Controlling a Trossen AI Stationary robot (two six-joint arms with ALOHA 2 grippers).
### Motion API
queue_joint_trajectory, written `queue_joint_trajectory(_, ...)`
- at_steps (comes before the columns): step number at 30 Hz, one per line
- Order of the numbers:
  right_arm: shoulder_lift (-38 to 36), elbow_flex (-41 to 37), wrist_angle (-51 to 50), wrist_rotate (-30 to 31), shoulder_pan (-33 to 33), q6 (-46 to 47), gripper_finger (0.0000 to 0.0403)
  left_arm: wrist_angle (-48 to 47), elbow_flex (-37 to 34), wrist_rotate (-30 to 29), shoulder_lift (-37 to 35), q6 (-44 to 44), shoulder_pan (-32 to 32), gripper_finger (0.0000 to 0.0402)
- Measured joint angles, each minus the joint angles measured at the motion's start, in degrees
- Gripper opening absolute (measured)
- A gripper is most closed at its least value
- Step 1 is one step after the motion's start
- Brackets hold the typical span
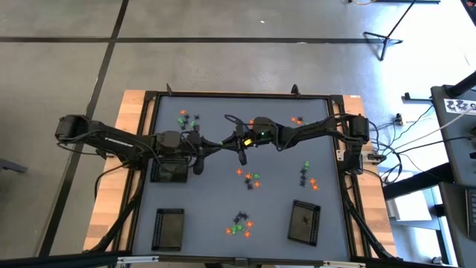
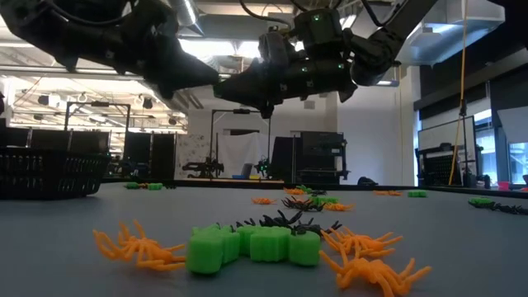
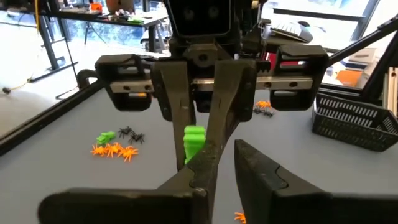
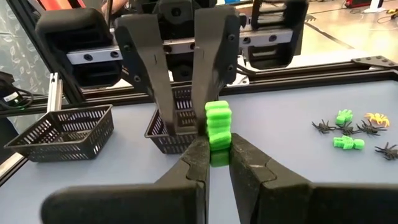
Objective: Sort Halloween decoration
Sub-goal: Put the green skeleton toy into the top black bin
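Note:
A small bright green trinket (image 4: 218, 127) sits between the fingers of my right gripper (image 4: 219, 160), which is shut on it above the table's middle (image 1: 227, 143). My left gripper (image 3: 221, 171) faces it tip to tip (image 1: 212, 145) and is open. One of its fingers (image 4: 208, 87) stands right beside the trinket; I cannot tell whether it touches. Several clusters of orange, green and black trinkets lie on the grey table (image 1: 249, 177) (image 1: 239, 225) (image 1: 190, 119) (image 1: 297, 120) (image 1: 309, 175). My right gripper pinches the green trinket's lower end (image 4: 218, 151) between its two fingertips. The rest of the piece sticks out past the tips toward the left gripper. The trinket is lifted clear, high above the table.
Black mesh trays (image 1: 169, 170) stand at the table's near left (image 1: 168, 227), near right (image 1: 305, 221) and under the left arm. In the low view a pile of green, orange and black trinkets (image 2: 264, 243) lies close to the camera. A raised frame (image 1: 338, 149) borders the table.

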Motion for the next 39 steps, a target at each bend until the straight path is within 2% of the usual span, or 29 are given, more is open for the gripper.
queue_joint_trajectory(7,0.0,0.0,-0.9,0.2,-0.1,-0.2,0.0037,-0.4,0.2,-1.0,0.1,0.3,0.0,0.013)
queue_joint_trajectory(11,0.0,0.0,-1.0,0.5,-0.1,-0.3,0.0037,-1.3,0.2,-2.1,0.0,0.1,0.0,0.0155)
queue_joint_trajectory(23,0.1,0.0,-2.1,0.0,-0.1,-0.8,0.0037,-2.3,0.3,-4.5,-1.0,0.2,-0.1,0.0155)
queue_joint_trajectory(30,0.1,0.0,-2.4,-1.4,0.2,-1.1,0.0037,-2.2,0.3,-9.0,-1.8,0.3,0.2,0.0155)
queue_joint_trajectory(39,0.1,0.0,-2.1,-0.4,1.3,-2.9,0.0037,-2.5,0.3,-0.3,-1.6,-1.8,0.3,0.0155)
